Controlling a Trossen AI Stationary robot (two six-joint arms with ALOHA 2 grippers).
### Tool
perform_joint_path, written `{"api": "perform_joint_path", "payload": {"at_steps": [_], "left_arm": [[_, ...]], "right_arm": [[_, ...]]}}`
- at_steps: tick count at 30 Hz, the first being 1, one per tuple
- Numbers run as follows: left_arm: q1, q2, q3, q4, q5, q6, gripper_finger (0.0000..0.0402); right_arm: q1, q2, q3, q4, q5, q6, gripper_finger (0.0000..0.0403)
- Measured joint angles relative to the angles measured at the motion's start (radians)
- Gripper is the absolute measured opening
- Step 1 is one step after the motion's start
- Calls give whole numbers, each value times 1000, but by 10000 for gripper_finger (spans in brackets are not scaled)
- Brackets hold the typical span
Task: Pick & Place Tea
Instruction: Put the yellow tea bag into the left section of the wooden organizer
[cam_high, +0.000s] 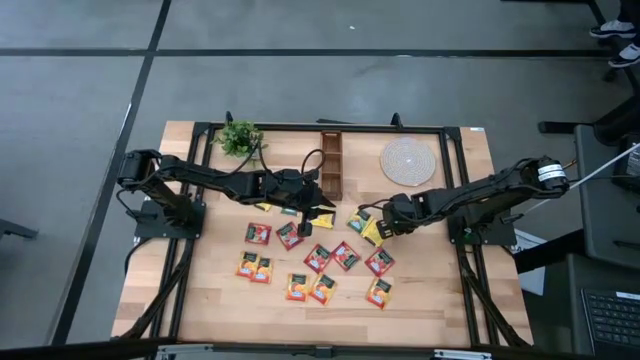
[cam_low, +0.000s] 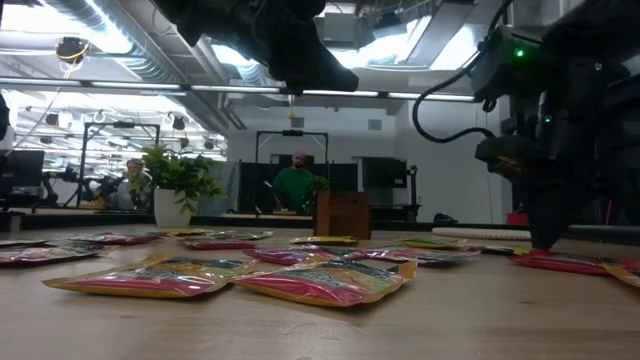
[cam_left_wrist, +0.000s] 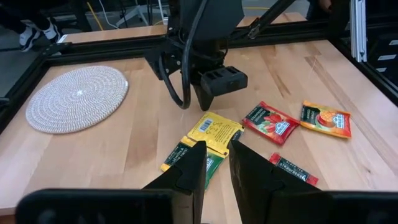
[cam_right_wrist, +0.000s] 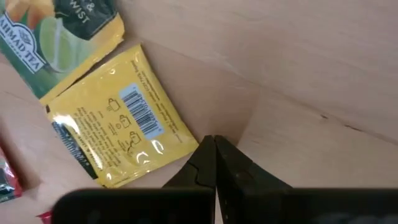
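Light wood plank table, visible grain, black metal frame around it. Tea sachets are flat, square, glossy foil with crimped edges and a dark centre label, scattered flat across the middle and near half of the table. Rough count from above: about fifteen, mostly red and orange, a few yellow or green near the centre; exact split hard to tell where the arms cover them. One yellow sachet lies back side up, barcode and printed icons showing, partly overlapping a green-and-yellow one. Right gripper is down at table level with its tip just beside that yellow sachet's edge, fingers pressed together, nothing between them. Left gripper hangs above the middle of the table over the sachets, fingers slightly apart with a narrow gap; cannot tell whether anything is pinched there. One round woven mat, pale coiled fibre, at the far side to the right. One dark wooden organiser box, narrow, with dividers, far centre. One small leafy green plant in a white pot, far left. Low view shows a person in green in the room behind.
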Motion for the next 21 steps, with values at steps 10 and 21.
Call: {"api": "perform_joint_path", "payload": {"at_steps": [10, 21], "left_arm": [[0, 0, 0, 0, 0, -3, 66], [0, 0, 0, 0, 0, -1, 66]], "right_arm": [[8, -1, 59, 40, -19, -15, 0], [8, 94, 63, 34, -22, -29, 0]]}}
